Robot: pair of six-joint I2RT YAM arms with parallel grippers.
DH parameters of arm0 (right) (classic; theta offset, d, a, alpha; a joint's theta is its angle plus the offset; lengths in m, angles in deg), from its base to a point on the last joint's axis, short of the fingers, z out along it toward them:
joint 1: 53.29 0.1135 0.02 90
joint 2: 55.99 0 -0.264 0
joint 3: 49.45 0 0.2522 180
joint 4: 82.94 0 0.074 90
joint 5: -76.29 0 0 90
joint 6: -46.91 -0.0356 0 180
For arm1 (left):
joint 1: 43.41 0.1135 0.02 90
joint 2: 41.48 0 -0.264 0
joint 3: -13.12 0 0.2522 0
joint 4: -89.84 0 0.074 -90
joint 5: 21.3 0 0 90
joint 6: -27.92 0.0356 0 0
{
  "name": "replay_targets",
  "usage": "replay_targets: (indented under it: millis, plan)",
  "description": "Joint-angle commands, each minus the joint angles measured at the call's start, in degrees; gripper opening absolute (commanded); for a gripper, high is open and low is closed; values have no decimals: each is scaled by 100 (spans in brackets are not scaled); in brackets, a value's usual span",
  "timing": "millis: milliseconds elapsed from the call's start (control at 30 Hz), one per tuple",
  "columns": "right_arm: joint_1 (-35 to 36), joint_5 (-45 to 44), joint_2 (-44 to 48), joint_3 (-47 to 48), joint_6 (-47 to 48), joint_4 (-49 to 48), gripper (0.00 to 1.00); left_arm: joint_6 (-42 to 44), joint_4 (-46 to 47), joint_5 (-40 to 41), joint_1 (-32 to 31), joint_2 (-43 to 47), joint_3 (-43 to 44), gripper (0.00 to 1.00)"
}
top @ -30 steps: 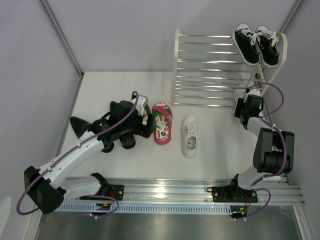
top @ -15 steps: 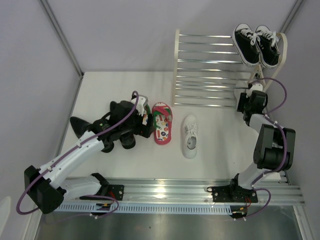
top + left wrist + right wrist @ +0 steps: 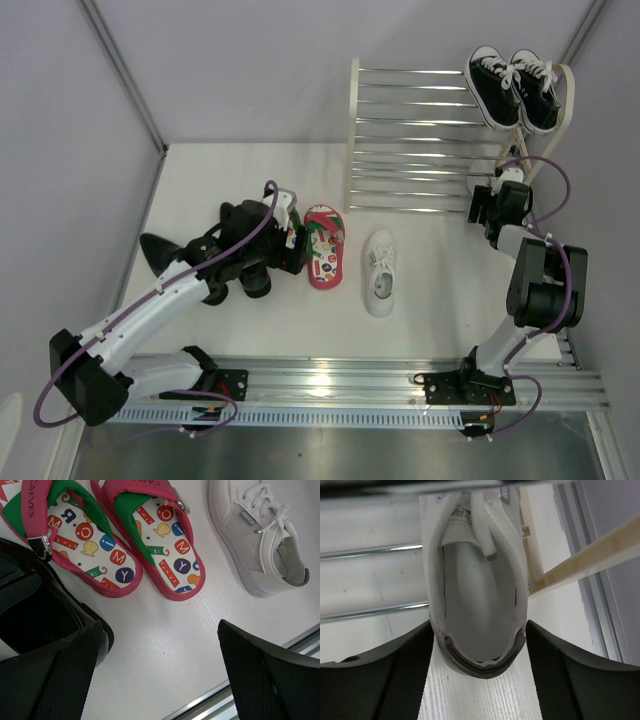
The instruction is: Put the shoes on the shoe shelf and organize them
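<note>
Right now my right gripper is open around the heel of a white sneaker, which lies over the low bars at the right end of the shoe shelf. My left gripper is spread wide and holds nothing, just beside the red flip-flops, with a black dress shoe on their left and a second white sneaker on their right

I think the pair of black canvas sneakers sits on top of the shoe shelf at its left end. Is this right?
Not quite. The black canvas sneakers sit on top of the shoe shelf at its right end, not its left. The top external view shows this.
</note>
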Motion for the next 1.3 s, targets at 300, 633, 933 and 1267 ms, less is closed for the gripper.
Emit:
replay_targets:
  millis: [300, 633, 933, 1267]
  plan:
    - [-91, 79, 433, 199, -111, 813, 90, -10, 124, 60, -120, 87, 241, 99]
    - [-91, 35, 101, 365, -59, 874, 68, -28, 89, 200, -120, 255, 109, 99]
    - [-100, -88, -146, 621, 12, 1068, 46, -72, 124, 262, -120, 220, 82, 99]
    - [-100, -140, -23, 559, -138, 673, 34, -72, 89, 244, -129, 105, 153, 99]
